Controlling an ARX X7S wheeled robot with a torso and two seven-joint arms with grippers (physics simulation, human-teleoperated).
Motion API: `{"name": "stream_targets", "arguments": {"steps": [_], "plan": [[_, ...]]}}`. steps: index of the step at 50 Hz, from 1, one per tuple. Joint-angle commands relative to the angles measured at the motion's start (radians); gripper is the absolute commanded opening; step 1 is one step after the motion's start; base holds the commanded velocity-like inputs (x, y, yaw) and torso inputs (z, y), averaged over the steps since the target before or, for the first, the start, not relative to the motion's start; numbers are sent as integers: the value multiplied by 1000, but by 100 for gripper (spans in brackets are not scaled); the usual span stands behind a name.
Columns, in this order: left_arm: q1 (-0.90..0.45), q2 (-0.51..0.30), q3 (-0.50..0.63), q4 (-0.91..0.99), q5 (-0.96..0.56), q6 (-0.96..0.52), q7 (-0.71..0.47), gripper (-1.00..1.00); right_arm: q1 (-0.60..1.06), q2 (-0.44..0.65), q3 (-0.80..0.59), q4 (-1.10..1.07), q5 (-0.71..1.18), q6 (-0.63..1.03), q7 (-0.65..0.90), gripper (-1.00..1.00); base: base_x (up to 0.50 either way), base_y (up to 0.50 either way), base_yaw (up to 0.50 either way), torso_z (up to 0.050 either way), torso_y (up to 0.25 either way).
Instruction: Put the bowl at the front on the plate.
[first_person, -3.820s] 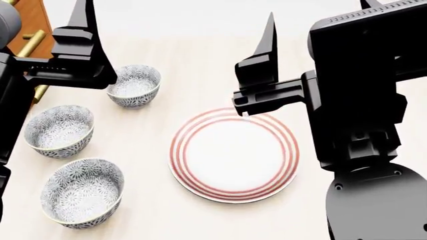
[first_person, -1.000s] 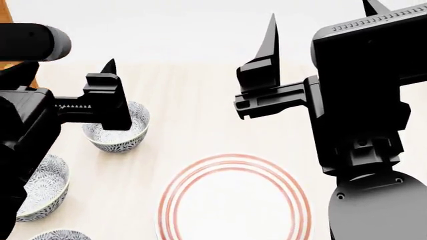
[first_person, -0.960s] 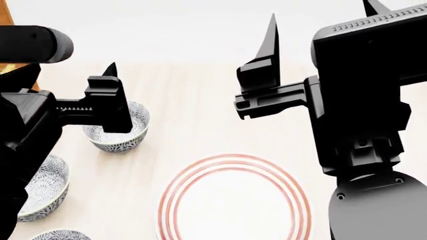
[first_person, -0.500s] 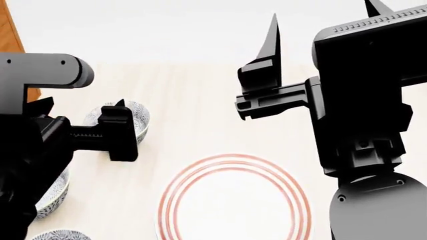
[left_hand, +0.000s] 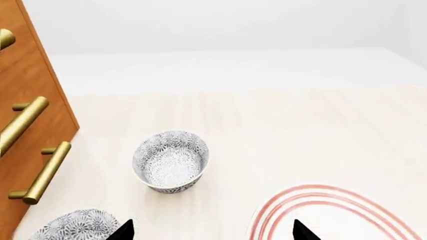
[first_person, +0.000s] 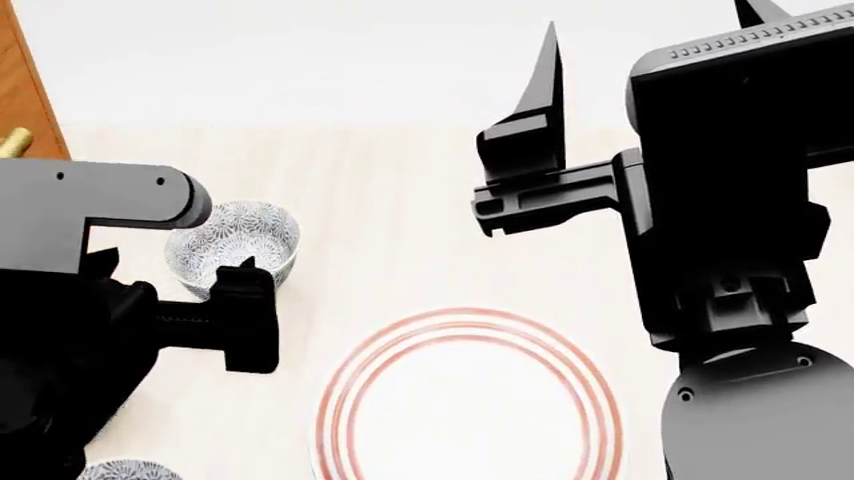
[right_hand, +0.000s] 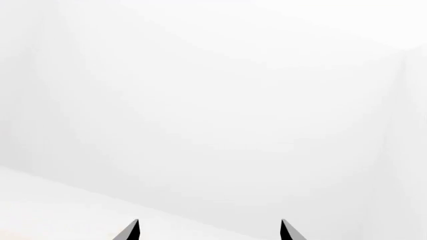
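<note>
My left jaws (left_hand: 212, 231) hang apart and empty above the bench (left_hand: 280, 130) between a bowl (left_hand: 171, 161) and the plate (left_hand: 333, 215); my right jaws (right_hand: 209, 231) also gape, raised.

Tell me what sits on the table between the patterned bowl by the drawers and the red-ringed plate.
Nothing: in the left wrist view, only bare pale wooden tabletop separates the blue-grey floral bowl from the white red-ringed plate.
</note>
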Motion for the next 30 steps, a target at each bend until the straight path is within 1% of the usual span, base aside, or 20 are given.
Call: {"name": "stream_targets", "arguments": {"steps": [1, 5, 18, 19, 23, 30], "plan": [[24, -17, 27, -13, -25, 8, -21, 100, 5, 2, -4, 12, 3, -11, -3, 100, 0, 0, 0, 0, 0], [24, -15, 20, -42, -92, -13, -73, 100, 7, 2, -4, 14, 5, -13, -3, 100, 0, 0, 0, 0, 0], [24, -32, 34, -102, -223, -13, -177, 100, 6, 5, -11, 17, 5, -23, 1, 100, 0, 0, 0, 0, 0], [27, -36, 41, -93, -208, -10, -169, 100, 6, 5, -11, 19, 5, -25, 1, 100, 0, 0, 0, 0, 0], [35, -41, 51, -105, -228, -2, -193, 100, 5, 7, -12, 19, 6, -26, 2, 100, 0, 0, 0, 0, 0], [54, -51, 67, -134, -288, 11, -240, 100, 3, 8, -11, 19, 8, -29, 4, 100, 0, 0, 0, 0, 0]]}}
